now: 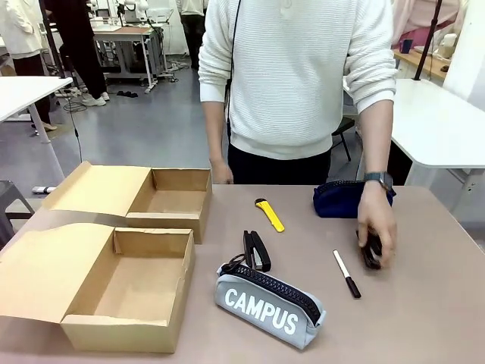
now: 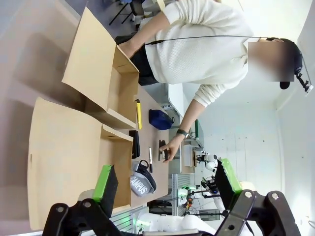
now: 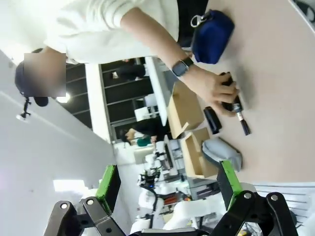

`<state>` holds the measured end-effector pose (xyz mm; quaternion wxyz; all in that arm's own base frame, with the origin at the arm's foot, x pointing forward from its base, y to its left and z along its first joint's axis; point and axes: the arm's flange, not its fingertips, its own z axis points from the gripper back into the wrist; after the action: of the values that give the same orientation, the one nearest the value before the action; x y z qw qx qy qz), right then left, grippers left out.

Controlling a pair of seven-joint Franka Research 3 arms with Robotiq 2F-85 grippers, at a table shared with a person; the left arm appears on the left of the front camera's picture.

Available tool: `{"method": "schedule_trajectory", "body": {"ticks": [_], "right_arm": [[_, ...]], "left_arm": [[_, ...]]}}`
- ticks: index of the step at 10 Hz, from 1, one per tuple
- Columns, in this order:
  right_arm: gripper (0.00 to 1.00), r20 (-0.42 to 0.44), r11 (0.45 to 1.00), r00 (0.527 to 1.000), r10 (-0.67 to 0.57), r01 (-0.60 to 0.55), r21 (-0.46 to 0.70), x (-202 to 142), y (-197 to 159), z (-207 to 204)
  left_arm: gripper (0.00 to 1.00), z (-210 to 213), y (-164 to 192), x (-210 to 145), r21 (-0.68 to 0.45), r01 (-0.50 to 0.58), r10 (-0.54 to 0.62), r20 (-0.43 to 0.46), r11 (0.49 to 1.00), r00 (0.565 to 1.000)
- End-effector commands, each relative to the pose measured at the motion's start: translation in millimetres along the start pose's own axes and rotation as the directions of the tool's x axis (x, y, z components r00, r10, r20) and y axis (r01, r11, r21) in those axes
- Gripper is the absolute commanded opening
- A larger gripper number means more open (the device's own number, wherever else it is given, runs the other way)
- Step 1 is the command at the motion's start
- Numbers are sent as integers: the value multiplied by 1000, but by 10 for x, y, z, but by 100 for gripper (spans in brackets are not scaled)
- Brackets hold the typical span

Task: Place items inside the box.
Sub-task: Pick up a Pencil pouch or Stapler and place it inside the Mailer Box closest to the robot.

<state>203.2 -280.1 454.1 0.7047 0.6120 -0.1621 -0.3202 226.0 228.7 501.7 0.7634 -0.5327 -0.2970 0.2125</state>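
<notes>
On the table lie a grey "CAMPUS" pencil case [image 1: 269,303], a black stapler [image 1: 256,250], a yellow utility knife [image 1: 269,214], a navy pouch [image 1: 341,199] and a white marker [image 1: 347,274]. Two open cardboard boxes, near [image 1: 129,292] and far [image 1: 173,199], stand at the left. The person's hand [image 1: 377,231] covers a small black item [image 1: 371,252] beside the marker. My left gripper [image 2: 166,184] hangs open, raised high, off to the near side of the boxes [image 2: 118,147] and pencil case [image 2: 140,182]. My right gripper [image 3: 168,184] is open too, raised high, off to the near side of the pouch [image 3: 212,29] and the hand [image 3: 211,88].
Both boxes have their lids [image 1: 45,262] folded out flat to the left. The person stands at the table's far edge, the other hand resting behind the far box. White tables and other people fill the room behind.
</notes>
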Motion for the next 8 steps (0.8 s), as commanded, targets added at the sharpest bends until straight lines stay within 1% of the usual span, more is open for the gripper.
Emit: {"method": "schedule_trajectory", "body": {"ticks": [1, 3, 5, 6, 7, 8], "right_arm": [[100, -31, 999, 999, 26, -28, -39, 143, 96, -236], [100, -27, 994, 997, 71, -73, -86, 102, 240, -365], [100, -13, 977, 993, 114, -115, -179, 28, 361, -560], [100, -12, 925, 967, 256, -248, -288, -48, 453, -836], [100, -104, 794, 845, 525, -530, -298, -156, 568, -1174], [100, -234, 597, 641, 731, -767, -238, -226, 670, -1501]], "left_arm": [[100, 0, -11, 11, -23, 22, -22, 5, 999, 1000], [100, 0, -11, 11, -23, 22, -22, 5, 999, 1000], [100, 0, -11, 11, -23, 22, -22, 5, 999, 1000], [100, 0, -11, 11, -23, 22, -22, 5, 999, 1000], [100, 0, -11, 11, -23, 22, -22, 5, 999, 1000], [100, 0, -11, 11, -23, 22, -22, 5, 999, 1000]]}}
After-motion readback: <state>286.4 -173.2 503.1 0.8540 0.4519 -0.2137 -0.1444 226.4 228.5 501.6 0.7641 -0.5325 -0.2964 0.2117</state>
